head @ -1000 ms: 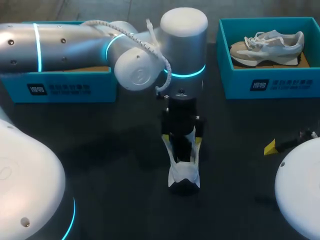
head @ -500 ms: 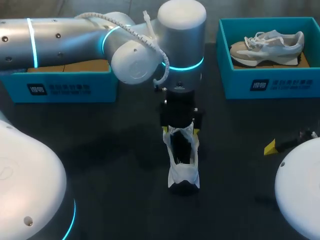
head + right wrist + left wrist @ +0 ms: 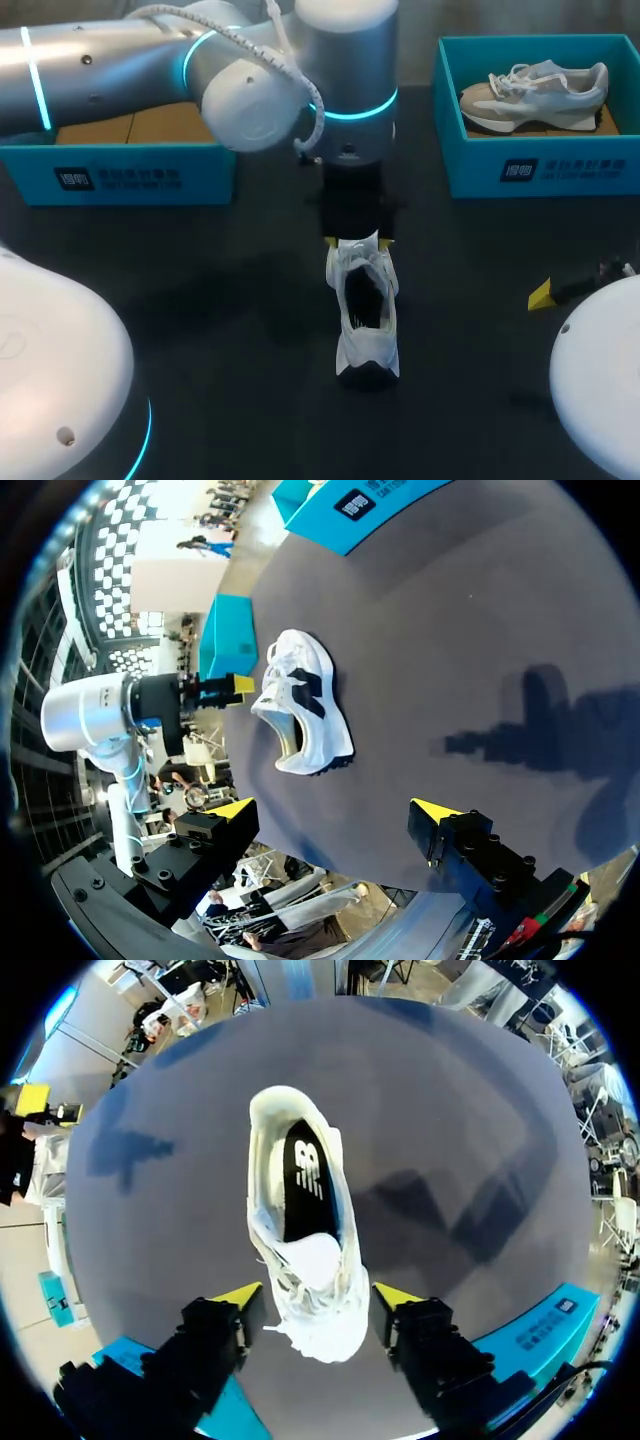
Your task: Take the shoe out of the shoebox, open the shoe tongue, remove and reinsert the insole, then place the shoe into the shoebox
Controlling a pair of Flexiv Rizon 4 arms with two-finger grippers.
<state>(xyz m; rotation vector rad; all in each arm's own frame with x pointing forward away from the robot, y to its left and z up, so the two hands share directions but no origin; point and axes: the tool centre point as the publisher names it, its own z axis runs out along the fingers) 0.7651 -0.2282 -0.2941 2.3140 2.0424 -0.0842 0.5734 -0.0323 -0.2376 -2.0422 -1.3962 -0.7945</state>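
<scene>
Left wrist view: left gripper [image 3: 318, 1294] released, fingers spread either side of white shoe [image 3: 305, 1225], apparently not touching. Right gripper [image 3: 335, 810] released, shoe well ahead of fingers.

A dark bench [image 3: 230, 330] carries everything. At about two o'clock on it stands an open teal box [image 3: 590, 170], set well apart from the middle of the bench. Inside lies a grey and beige shoe [image 3: 535, 92] with white laces, toe toward nine o'clock and heel toward three. Brown cardboard lining [image 3: 606, 120] shows under its heel end. A dark label [image 3: 519, 170] sits on the box's six o'clock wall.
</scene>
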